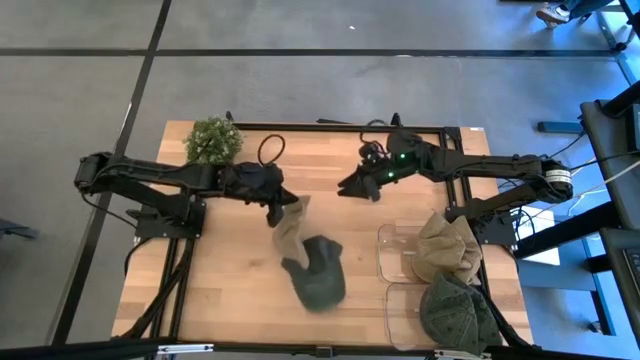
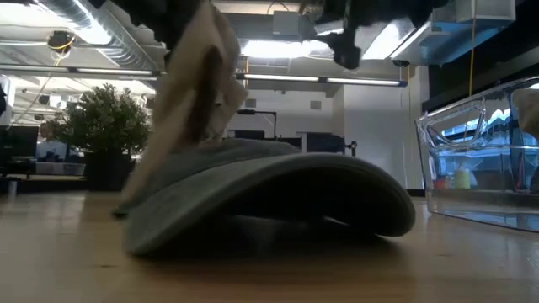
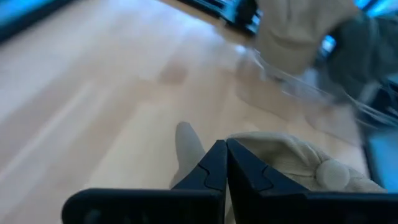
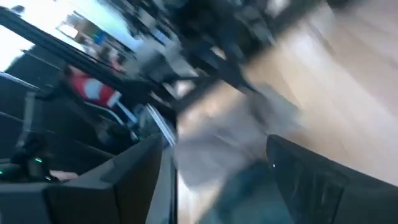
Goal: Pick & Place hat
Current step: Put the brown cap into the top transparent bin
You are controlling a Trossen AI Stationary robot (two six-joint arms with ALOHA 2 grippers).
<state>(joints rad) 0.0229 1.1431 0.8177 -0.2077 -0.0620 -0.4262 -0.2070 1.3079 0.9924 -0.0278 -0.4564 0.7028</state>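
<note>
A small green leafy potted plant (image 1: 213,140) stands at the far left corner of the light wooden slatted table (image 1: 220,290), with a loop of black cable (image 1: 270,149) just beside it. The left gripper (image 1: 277,212) is pinched tight on a tan fabric hat (image 1: 291,226), whose cloth hangs down from it and touches a dark green cap (image 1: 318,272) lying flat mid-table. In the low view that dark cap (image 2: 278,189) fills the foreground and the tan cloth (image 2: 189,93) rises behind it. The right gripper (image 1: 361,187) hovers above the far middle of the table, fingers spread wide and holding nothing. At the right edge sit two clear plastic bins (image 1: 392,250): a khaki hat (image 1: 448,250) lies in the farther one, a dark green hat (image 1: 455,312) in the nearer. No writing is legible.
</note>
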